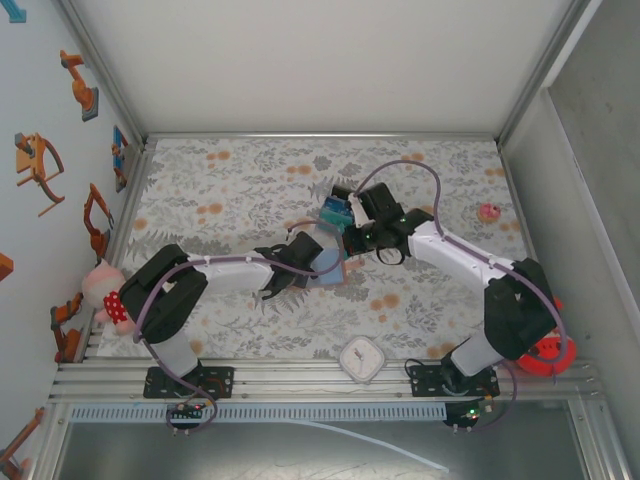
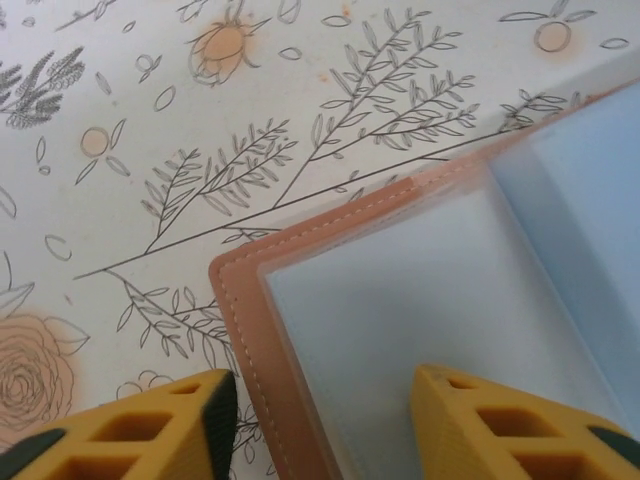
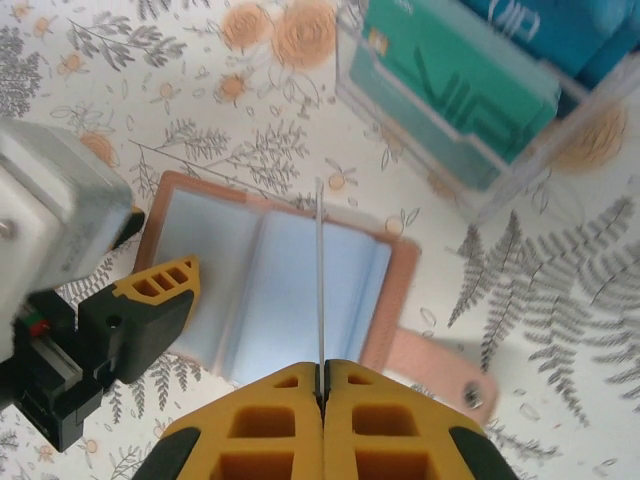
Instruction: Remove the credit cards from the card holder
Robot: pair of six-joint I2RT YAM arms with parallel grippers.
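Note:
The card holder (image 3: 270,290) lies open on the flowered table, pale blue inside up, its brown tab (image 3: 440,365) stretched out to the right. My right gripper (image 3: 322,368) hangs above it, shut on a thin credit card (image 3: 320,270) that I see edge-on as a pale line. My left gripper (image 2: 322,385) is open and straddles the card holder's (image 2: 400,310) left stitched edge, one finger on the cloth, the other over the inside. Both grippers meet at the card holder (image 1: 330,270) mid-table. Teal (image 3: 450,80) and blue (image 3: 560,30) credit cards stand in a clear box (image 3: 470,150).
A white square rounded object (image 1: 361,359) sits near the front edge between the arm bases. A small pink thing (image 1: 489,212) lies at the right, a red spool (image 1: 545,350) by the right arm's base, a plush toy (image 1: 105,295) at the left wall.

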